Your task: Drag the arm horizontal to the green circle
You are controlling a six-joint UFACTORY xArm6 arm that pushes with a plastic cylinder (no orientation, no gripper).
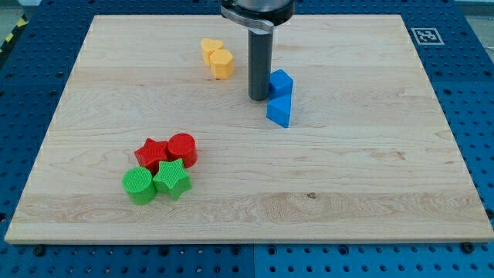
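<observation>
Tip (258, 99) of dark rod (259, 66) down on wooden board (347, 177), nothing held, no jaws to open or shut; just left of two blue blocks, whether touching them or a hair apart cannot be told. Well apart from green circle (139, 186), which sits near the view's bottom left, far below and left of tip. Nearest the view's bottom: green circle and green star (173, 179), side by side and touching, star on the right. Just behind them, red star (152, 154) and red cylinder (183, 149), also touching, packed tight against the green pair to form one cluster of four. Farther up, right of centre: blue wedge (280, 110) with blue cube (281, 82) behind it, the two pressed together. Farther still, toward the view's top, left of rod: yellow hexagon (222, 63) with another yellow block (211, 49) behind it, shape unclear, the pair touching, near rod but apart from it. Rod upright, its wider dark mount (258, 11) cut off by the view's top edge. Blue pegboard table (471, 100) around board on all sides, and a square black-and-white marker (425, 35) just off board's top right corner.
</observation>
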